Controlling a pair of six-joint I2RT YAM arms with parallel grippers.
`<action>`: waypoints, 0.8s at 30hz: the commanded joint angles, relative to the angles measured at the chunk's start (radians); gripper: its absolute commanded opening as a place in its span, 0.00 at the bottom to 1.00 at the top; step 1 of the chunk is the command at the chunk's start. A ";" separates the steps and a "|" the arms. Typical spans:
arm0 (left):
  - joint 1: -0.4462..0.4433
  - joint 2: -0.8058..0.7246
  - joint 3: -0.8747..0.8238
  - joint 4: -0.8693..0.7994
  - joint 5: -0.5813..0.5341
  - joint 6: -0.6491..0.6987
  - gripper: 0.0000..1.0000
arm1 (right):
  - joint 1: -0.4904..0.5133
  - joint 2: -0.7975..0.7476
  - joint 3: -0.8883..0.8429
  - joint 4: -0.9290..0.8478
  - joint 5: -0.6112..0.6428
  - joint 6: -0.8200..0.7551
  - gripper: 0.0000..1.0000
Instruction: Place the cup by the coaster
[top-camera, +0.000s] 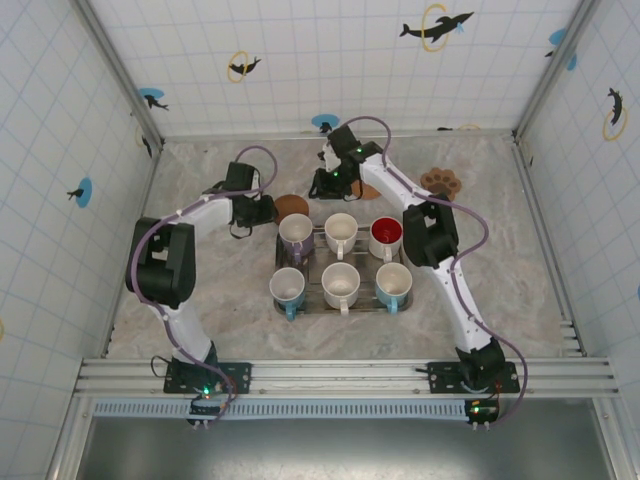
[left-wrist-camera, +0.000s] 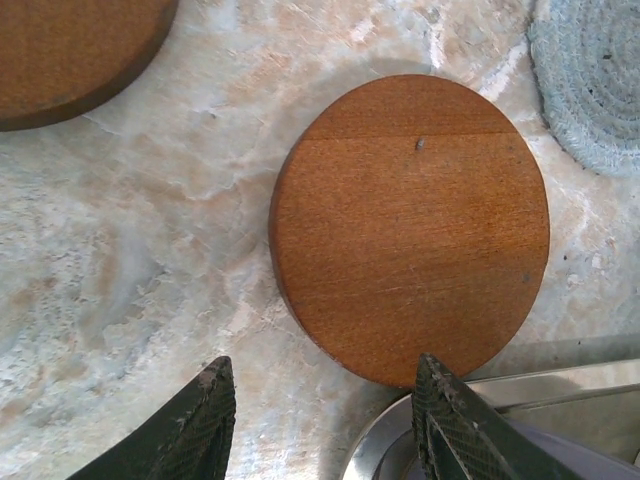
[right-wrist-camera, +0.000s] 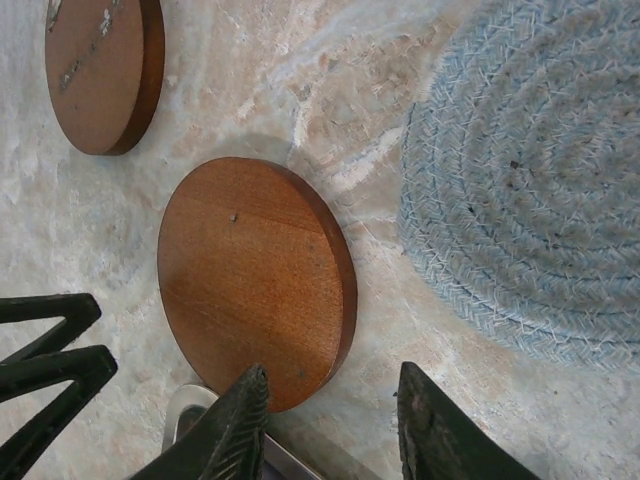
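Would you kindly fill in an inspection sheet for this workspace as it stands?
Surface: marbled table, no spills seen.
Job's things: six cups, all on the tray; wooden coaster just beyond the tray rim; second wooden coaster, woven coaster and paw coaster farther back.
Clutter: nothing seen.
Grippers: left pincer open and empty above the wooden coaster's near edge; right pincer open and empty above the same coaster.
Cables: purple cables looped along both arms, clear of the cups.
Surroundings: tiled walls with dolphin stickers.
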 joint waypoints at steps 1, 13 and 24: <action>0.004 0.032 -0.014 0.028 0.038 -0.016 0.49 | 0.015 0.036 0.054 -0.012 -0.017 0.007 0.40; 0.004 0.081 -0.018 0.061 0.075 -0.024 0.49 | 0.040 0.073 0.049 -0.021 -0.054 0.008 0.43; 0.004 0.133 -0.011 0.085 0.105 -0.047 0.36 | 0.056 0.090 0.045 -0.033 -0.072 0.007 0.34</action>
